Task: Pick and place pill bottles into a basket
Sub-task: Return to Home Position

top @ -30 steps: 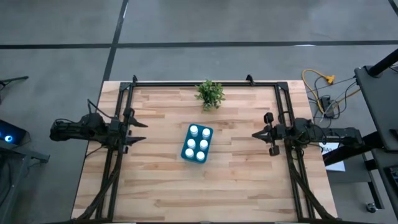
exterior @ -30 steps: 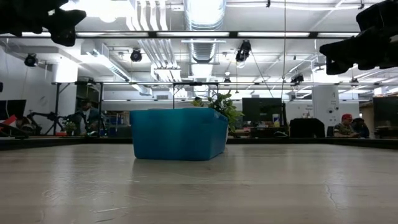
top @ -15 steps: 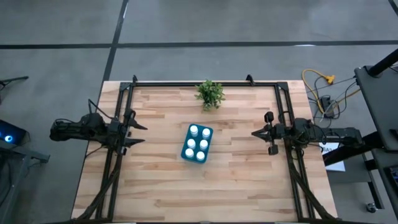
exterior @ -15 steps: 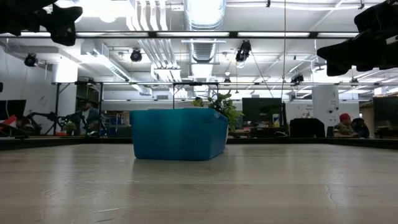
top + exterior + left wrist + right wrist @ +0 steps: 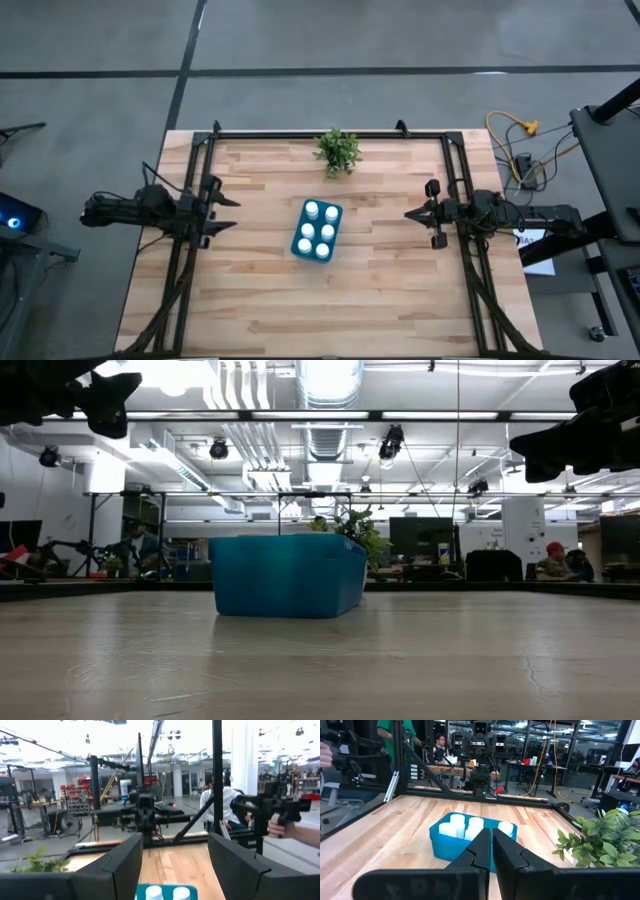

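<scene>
All six pill bottles (image 5: 326, 231) sit in the basket (image 5: 285, 575) mid-bench (image 5: 260, 300), near the plant (image 5: 338, 150) — left gripper (image 5: 228, 213) off to one side, fingers apart — right gripper (image 5: 408, 215) opposite, fingers together.

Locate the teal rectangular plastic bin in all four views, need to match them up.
High view: teal rectangular plastic bin at table centre, small white pill bottles inside.
Low view: bin centre-left, side wall toward the camera.
Left wrist view: bin at the bottom edge, centre.
Right wrist view: bin mid-picture, left of centre.
Shared landmark: green leafy potted plant near the bin, in all four.
</scene>
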{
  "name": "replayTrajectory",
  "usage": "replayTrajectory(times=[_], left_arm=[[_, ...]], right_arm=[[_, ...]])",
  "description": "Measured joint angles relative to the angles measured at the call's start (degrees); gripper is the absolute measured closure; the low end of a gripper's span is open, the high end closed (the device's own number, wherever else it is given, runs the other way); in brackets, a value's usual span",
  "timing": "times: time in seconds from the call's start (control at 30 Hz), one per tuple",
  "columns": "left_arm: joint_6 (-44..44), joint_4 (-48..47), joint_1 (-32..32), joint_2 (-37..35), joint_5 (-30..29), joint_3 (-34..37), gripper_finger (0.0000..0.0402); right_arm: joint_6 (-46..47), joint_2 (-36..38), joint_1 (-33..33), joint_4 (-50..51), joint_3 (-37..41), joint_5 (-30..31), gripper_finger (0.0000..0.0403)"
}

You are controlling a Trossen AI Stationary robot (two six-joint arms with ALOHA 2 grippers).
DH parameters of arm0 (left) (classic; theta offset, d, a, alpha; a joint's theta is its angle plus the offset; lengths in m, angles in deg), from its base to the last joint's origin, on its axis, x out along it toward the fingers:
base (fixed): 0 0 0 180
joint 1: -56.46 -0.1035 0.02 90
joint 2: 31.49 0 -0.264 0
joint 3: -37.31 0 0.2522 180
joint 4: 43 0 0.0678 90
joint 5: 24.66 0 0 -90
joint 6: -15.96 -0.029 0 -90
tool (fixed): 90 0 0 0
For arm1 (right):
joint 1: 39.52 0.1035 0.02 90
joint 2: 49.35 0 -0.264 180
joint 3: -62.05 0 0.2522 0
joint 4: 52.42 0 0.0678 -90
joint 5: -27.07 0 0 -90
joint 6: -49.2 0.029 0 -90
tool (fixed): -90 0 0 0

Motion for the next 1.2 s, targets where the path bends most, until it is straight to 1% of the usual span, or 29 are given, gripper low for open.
replayTrajectory(times=[0.07,0.2,0.4,0.5,0.63,0.77,0.87,0.93,1.07,1.2], left_arm=[[-0.2,0.4,0.0,0.0,0.0,0.9,0.0194],[-0.1,6.0,0.0,0.0,0.0,2.6,0.0194],[2.0,7.3,0.0,0.0,0.8,4.7,0.0194],[3.3,8.4,0.0,0.0,4.0,6.0,0.0194],[6.7,14.3,0.0,0.0,9.2,6.8,0.0194],[14.8,19.2,0.0,0.0,18.2,6.9,0.0194],[17.8,21.8,0.0,0.0,23.7,7.2,0.0194],[17.8,24.3,0.0,0.0,25.1,7.2,0.0194],[18.1,29.3,0.0,0.0,25.3,7.3,0.0194],[18.2,30.1,0.0,0.0,26.8,7.3,0.0194]], right_arm=[[0.1,0.0,0.0,0.0,0.0,0.0,0.0394],[-0.1,0.0,0.0,0.0,0.0,0.0,0.0394],[0.1,0.0,0.0,0.0,0.0,0.0,0.0394],[0.1,0.0,0.0,0.0,0.0,0.0,0.0394],[0.1,0.0,0.0,0.0,0.0,0.0,0.0394],[0.2,0.0,0.0,0.0,0.0,0.0,0.0394],[0.1,0.0,0.0,0.0,0.0,-0.1,0.0394],[0.2,0.0,0.0,0.0,0.0,-0.1,0.0394],[0.3,0.0,0.0,0.0,0.0,-0.1,0.0394],[0.2,0.0,0.0,0.0,0.0,-0.1,0.0394]])
